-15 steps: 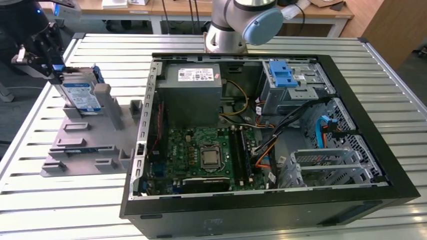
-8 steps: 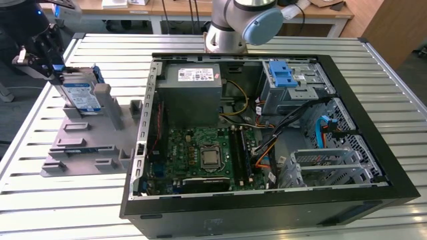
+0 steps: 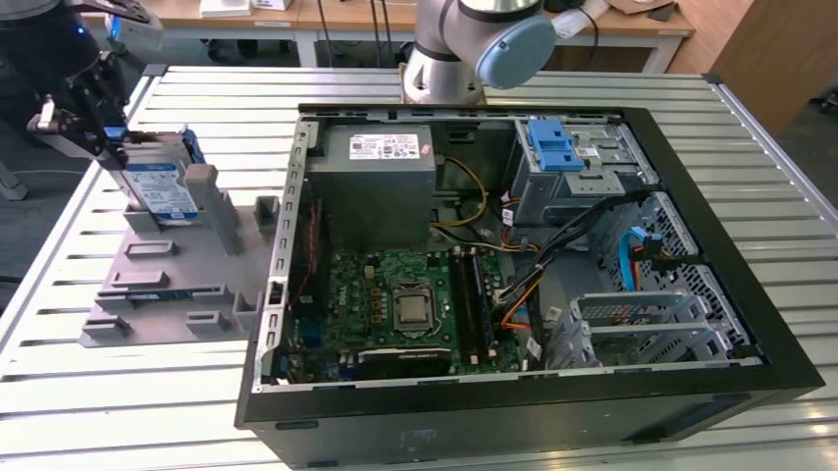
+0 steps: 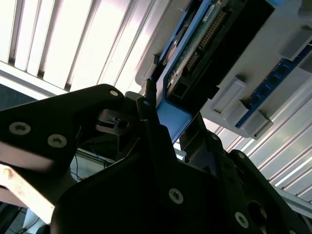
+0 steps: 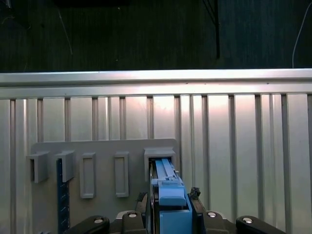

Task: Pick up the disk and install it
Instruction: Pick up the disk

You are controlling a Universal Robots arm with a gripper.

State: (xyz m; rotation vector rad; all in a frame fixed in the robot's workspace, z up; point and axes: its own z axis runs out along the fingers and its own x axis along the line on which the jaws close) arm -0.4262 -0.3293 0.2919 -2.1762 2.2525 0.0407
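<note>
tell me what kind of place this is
Likely a robotics lab or workshop: an opened computer case lies on a slatted metal table, the arm's gripper clamps the disk in a grey holder, and desks stand behind.

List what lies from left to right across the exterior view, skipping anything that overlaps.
tool → disk → grey power supply → blue latch → blue cable

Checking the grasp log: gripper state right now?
Gripper: closed on the disk, gripping its blue bracket; the disk stands in the grey holder.
</note>
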